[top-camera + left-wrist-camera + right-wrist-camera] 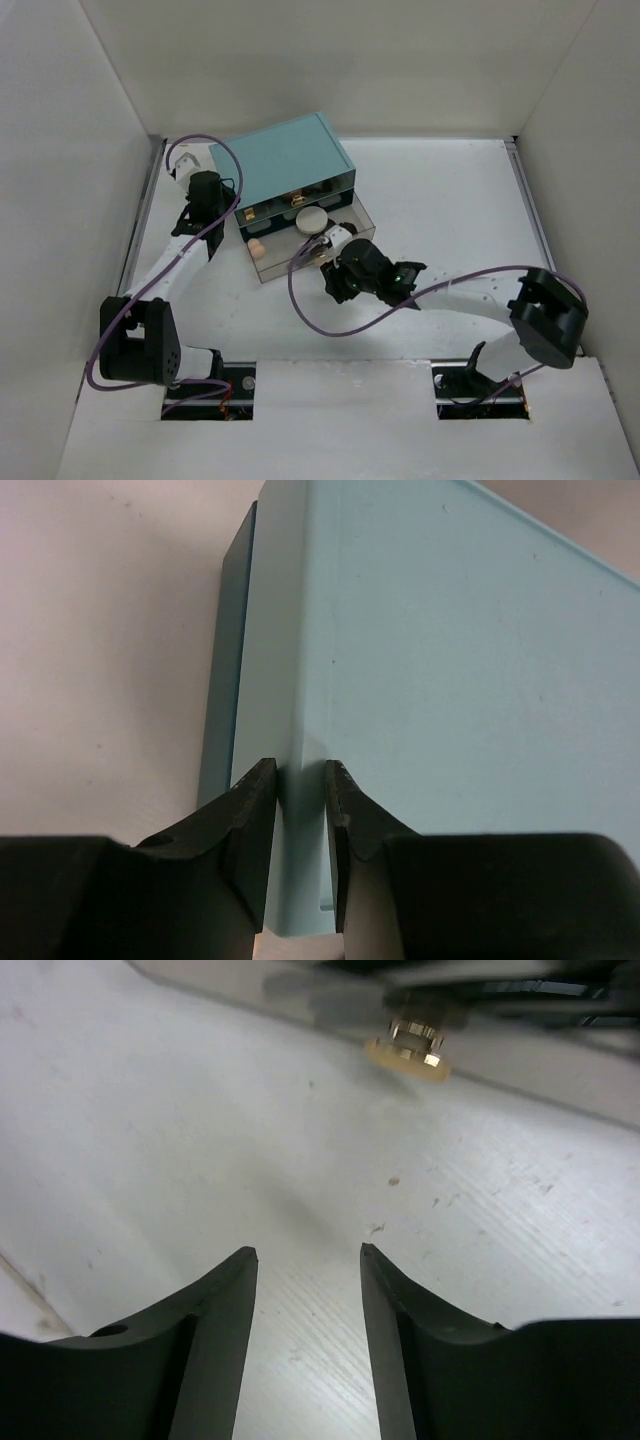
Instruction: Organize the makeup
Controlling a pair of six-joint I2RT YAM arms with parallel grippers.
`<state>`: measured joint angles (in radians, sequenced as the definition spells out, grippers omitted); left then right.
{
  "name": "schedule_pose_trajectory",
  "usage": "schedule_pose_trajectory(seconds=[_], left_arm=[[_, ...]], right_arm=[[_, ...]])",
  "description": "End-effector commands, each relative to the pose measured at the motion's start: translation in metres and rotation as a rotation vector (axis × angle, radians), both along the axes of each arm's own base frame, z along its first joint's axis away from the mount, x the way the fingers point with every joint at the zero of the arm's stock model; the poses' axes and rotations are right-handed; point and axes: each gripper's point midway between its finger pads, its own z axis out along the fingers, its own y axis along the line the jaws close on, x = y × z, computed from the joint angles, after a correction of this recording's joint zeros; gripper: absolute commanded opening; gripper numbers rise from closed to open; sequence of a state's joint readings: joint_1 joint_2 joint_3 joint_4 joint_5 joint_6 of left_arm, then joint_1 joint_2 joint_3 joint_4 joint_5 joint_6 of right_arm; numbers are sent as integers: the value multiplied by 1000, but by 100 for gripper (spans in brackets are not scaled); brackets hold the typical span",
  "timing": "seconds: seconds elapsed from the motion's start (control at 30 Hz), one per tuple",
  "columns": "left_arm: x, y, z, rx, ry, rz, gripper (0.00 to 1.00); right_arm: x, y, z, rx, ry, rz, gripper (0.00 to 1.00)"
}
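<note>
White counter [450, 220], cream puff [311, 218] and peach sponge [256, 248] in the open drawer [272, 276]: spread right fingers [215, 1340] may miss its gold handle [408, 1052] and skew it, left fingers [250, 820] straddling the box [450, 680] corner, grip unclear.

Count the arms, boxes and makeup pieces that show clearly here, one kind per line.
Black robot arms: 2, the left arm and the right arm
Large teal drawer box: 1
Cream round puff: 1
Peach egg-shaped sponge: 1
Total: 5
</note>
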<state>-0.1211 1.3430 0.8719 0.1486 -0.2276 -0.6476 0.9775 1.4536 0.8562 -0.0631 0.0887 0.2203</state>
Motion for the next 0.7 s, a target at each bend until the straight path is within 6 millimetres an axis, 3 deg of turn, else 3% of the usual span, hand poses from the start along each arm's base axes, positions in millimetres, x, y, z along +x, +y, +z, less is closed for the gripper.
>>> schedule_pose_trajectory(seconds=[0.0,0.13,0.3,0.43,0.67], left_arm=[[-9,0,-38,-10,97,-16,13],[-11,-2,-44,-23,113,-39,11],[-16,-7,-57,-42,146,-72,10],[-19,-12,-64,-51,168,-99,9],[-27,-27,-69,-69,198,-165,9]], right_arm=[[10,20,-2,54,-3,-11,49],[38,51,-3,92,-28,-29,40],[112,62,1,151,-126,-195,32],[164,62,15,185,-242,-314,35],[216,79,35,257,-398,-327,46]])
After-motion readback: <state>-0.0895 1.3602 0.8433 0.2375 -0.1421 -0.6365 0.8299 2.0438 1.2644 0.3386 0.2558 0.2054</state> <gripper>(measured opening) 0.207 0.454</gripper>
